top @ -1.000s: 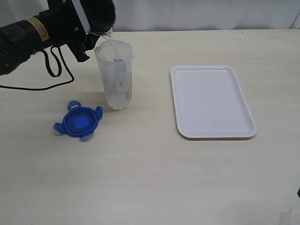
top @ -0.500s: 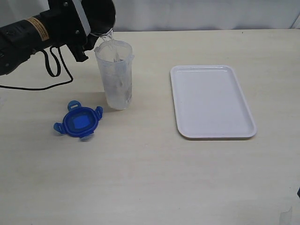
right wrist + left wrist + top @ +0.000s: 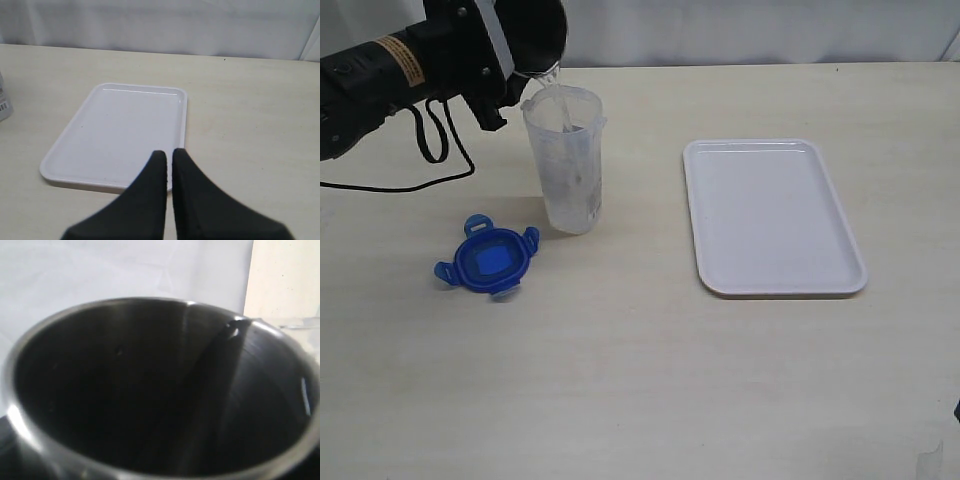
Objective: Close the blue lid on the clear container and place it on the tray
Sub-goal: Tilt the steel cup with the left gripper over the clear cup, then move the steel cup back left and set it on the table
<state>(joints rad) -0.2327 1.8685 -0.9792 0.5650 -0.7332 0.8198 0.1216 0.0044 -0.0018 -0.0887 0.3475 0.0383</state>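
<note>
The clear container [image 3: 568, 165] stands upright and uncovered on the table at the left. Its edge also shows in the right wrist view [image 3: 3, 100]. A grey steel cup [image 3: 535, 30] is tilted over its mouth, and a thin stream of water runs into it. My left gripper [image 3: 520, 40] is shut on that cup, whose dark inside [image 3: 150, 390] fills the left wrist view and hides the fingers. The blue lid [image 3: 487, 258] lies flat on the table in front of the container. The white tray [image 3: 772, 215] sits empty to the right. My right gripper [image 3: 169, 155] is shut on nothing, near the tray [image 3: 120, 130].
A black cable [image 3: 430, 150] hangs in a loop from the left arm, behind the lid. A pale backdrop runs along the table's far edge. Bare tabletop lies between the container and the tray and across the front.
The left arm and steel cup have stayed still, tilted over the container. The lid, container and tray have not moved.
</note>
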